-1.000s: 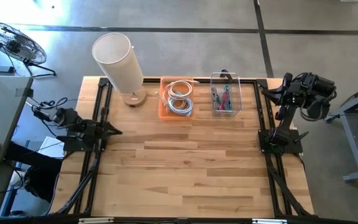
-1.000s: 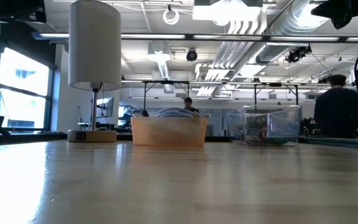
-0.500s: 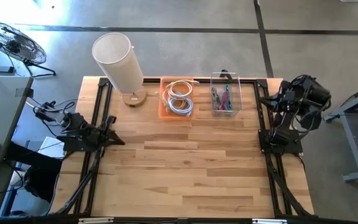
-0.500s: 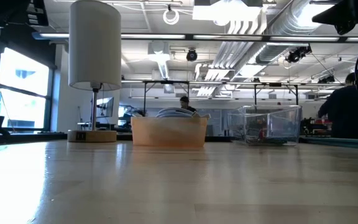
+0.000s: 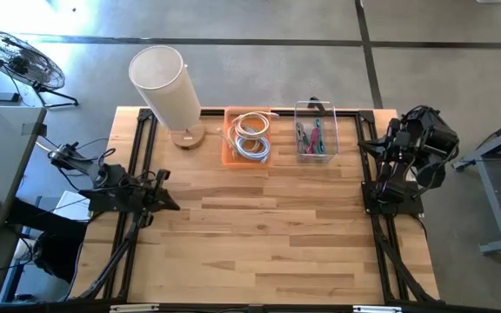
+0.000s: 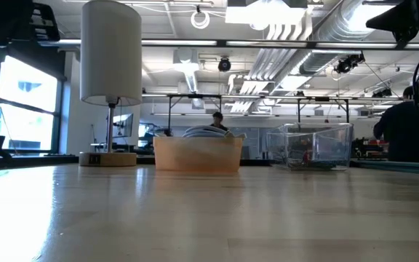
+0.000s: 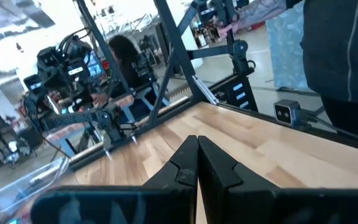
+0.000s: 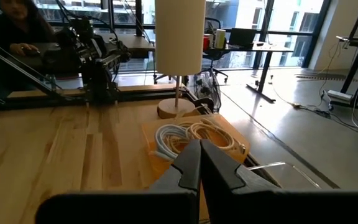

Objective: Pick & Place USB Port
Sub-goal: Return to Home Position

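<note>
An orange tray [image 5: 248, 136] at the table's far edge holds coiled white cables [image 8: 188, 137]. Beside it stands a clear box [image 5: 315, 139] with small coloured parts. No single USB part can be told apart. My left gripper [image 5: 170, 198] is over the table's left side, shut and empty; its fingertips [image 7: 197, 140] meet in the left wrist view. My right gripper [image 5: 364, 143] is raised at the table's right far corner, pointing toward the clear box, shut and empty [image 8: 200, 146].
A white-shaded lamp [image 5: 168, 89] on a round wooden base stands left of the orange tray. Black frame rails [image 5: 137, 165] run along both table sides. The broad middle and near part of the wooden table [image 5: 259, 235] carries nothing. People are in the room beyond [image 6: 406, 124].
My left gripper still points right and has moved slightly toward the table's near edge. My right arm has drawn in and lowered, its gripper turning toward the clear box. Both stayed shut.
</note>
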